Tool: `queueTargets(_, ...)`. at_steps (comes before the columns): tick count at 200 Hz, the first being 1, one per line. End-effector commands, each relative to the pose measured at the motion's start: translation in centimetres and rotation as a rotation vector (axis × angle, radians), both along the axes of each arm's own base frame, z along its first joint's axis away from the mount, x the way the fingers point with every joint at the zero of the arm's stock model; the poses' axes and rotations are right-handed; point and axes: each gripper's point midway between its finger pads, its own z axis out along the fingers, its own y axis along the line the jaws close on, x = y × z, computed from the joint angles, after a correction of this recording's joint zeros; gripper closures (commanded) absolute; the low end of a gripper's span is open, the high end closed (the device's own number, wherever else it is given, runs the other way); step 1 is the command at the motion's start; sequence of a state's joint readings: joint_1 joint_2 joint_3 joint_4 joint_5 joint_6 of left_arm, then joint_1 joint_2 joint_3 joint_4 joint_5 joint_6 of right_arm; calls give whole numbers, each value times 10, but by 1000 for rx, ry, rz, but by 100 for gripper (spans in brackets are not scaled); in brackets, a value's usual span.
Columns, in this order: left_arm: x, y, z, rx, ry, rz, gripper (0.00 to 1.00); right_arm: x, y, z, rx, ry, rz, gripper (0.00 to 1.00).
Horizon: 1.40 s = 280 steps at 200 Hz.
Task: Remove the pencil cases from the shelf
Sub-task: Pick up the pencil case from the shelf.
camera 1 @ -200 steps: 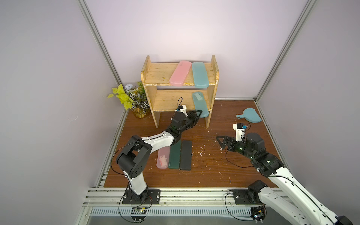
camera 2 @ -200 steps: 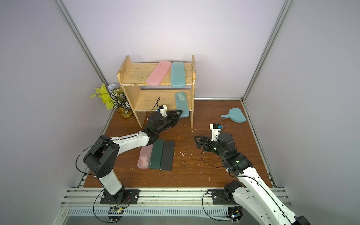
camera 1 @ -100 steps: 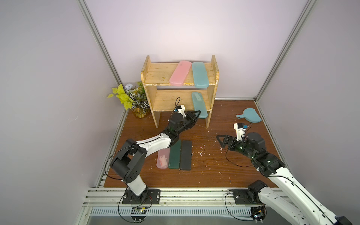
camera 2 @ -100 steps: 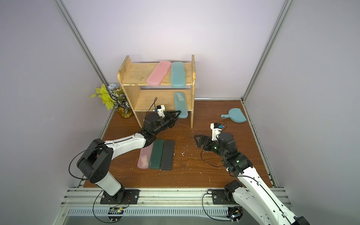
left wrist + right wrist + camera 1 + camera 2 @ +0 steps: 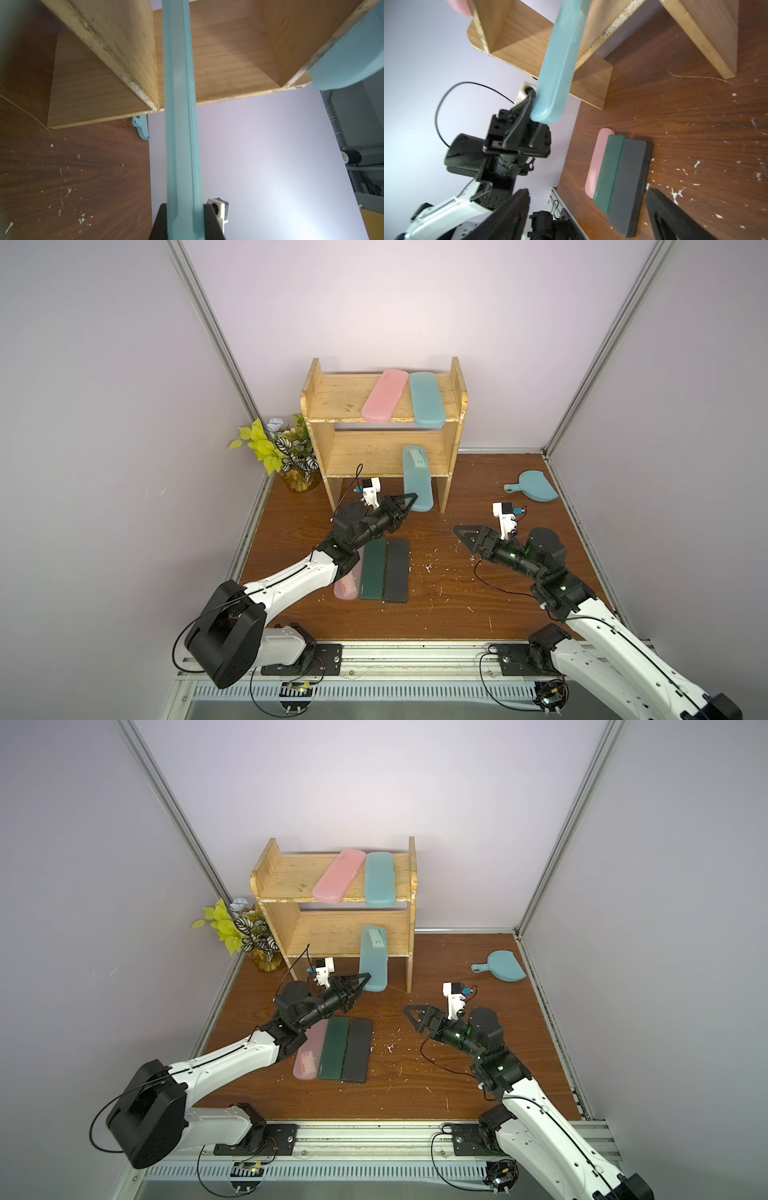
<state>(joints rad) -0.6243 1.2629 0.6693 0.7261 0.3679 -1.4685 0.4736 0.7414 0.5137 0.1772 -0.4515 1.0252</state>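
Shelf (image 5: 340,400) of pale, scuffed wood: two boards between rounded side panels, front edges chipped and yellowish. On the top board, pink case (image 5: 384,396) lying slantwise and teal case (image 5: 426,400) just beside it, both long, flat and round-ended, front ends poking slightly past the edge. On the lower board, only the far end of a second teal case (image 5: 417,481), near the right panel, the rest jutting out past the front edge over the table (image 5: 457,614).

Left gripper (image 5: 409,501) clamped on that jutting near end, black fingers (image 5: 160,224) pressed against either side of the smooth, translucent plastic, seam running lengthwise in the left wrist view.

Off the shelf, flat on the dark wood-grain table, three more side by side and touching: pale pink case (image 5: 347,589), partly under the left arm, dark green case (image 5: 372,568) and matte black case (image 5: 397,570). White flecks scattered around them.

Right gripper (image 5: 462,531) spread wide with nothing between its fingers, high over the table, well apart from the shelf and to the right of the three-case row.

Teal dustpan (image 5: 534,489) by the right wall; potted plant (image 5: 286,452) left of the shelf.
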Motion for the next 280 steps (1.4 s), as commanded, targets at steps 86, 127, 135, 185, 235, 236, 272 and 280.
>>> queueTargets(86,-75,14,28,-47,-89,-196,100,9,26,80,229,-66,113,13)
queueTargets(127,-83,13,33,-67,-103,-234,99,20,34,88,256,-67,99,18)
queueTargets(135,-85,13,35,-72,-107,-242,99,22,37,90,255,-71,102,18)
queueTargets(185,-91,11,39,-87,-117,-281,99,31,56,99,276,-87,125,26)
queueTargets(235,-96,10,48,-111,-137,-309,99,35,68,101,309,-89,141,36)
queueTargets(236,-97,10,48,-112,-137,-311,99,35,69,101,309,-87,141,36)
queueTargets(272,-99,10,48,-114,-139,-324,99,36,73,106,345,-105,150,47)
queueTargets(280,-99,9,49,-114,-139,-326,99,37,74,106,351,-101,151,48)
